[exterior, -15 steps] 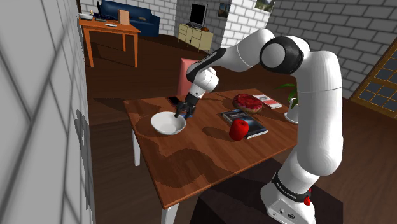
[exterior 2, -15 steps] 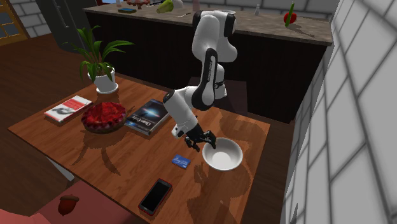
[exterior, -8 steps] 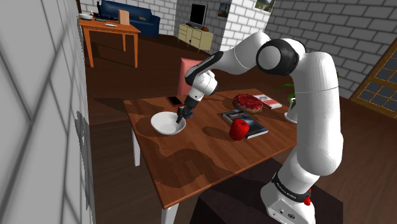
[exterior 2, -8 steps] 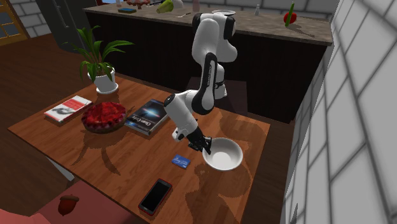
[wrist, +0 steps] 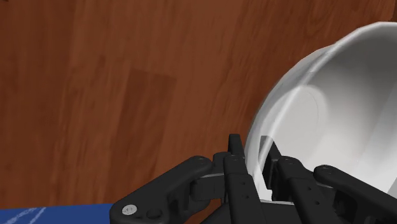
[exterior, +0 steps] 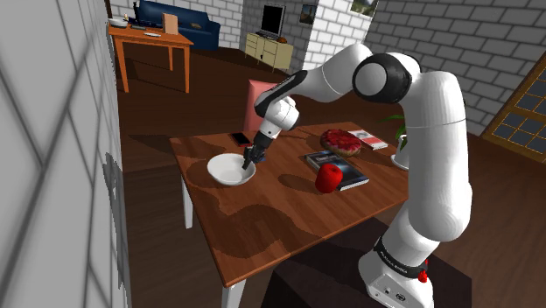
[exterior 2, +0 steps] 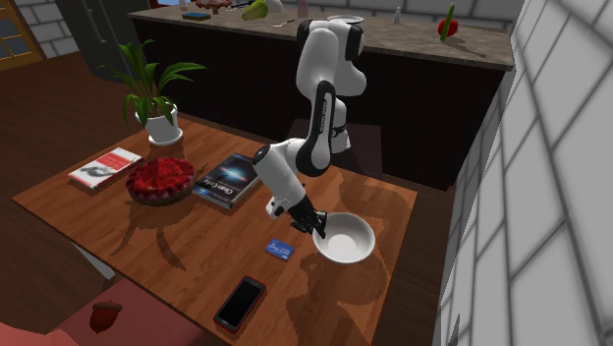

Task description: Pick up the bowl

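White bowl (exterior: 232,170); upright, empty, on wooden table (exterior: 289,214) nr its edge.

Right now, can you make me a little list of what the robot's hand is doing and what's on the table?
gripper: shut on the bowl's rim, one finger inside, one outside
bowl: white, sitting on the table
table: brown wood
near the bowl: blue card, black phone
farther off: book, potted plant

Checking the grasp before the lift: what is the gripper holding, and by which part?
The gripper clasps the white bowl by its rim, one finger inside, one outside.
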Robot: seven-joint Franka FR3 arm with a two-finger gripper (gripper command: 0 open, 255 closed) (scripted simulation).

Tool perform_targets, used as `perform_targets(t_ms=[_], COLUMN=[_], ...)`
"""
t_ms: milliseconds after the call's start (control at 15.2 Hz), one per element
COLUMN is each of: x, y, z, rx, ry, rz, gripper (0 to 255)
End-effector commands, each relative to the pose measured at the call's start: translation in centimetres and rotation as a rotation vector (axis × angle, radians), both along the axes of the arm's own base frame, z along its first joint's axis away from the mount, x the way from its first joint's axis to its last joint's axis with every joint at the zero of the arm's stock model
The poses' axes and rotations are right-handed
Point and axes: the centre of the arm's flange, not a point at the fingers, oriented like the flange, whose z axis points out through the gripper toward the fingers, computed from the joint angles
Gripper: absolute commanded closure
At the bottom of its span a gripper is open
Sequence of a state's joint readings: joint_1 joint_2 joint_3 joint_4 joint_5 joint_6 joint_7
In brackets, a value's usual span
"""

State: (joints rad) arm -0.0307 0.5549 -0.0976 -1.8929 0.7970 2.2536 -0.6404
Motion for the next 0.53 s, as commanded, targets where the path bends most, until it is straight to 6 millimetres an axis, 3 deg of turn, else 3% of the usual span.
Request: perform_targets(t_ms=[0,462], x=[0.0,0.0], y=[0.0,0.0], z=[0.8,4.5], rx=[0.0,0.0], ry=[0.0,0.0], rz=[0.0,0.0], gripper=[255,255])
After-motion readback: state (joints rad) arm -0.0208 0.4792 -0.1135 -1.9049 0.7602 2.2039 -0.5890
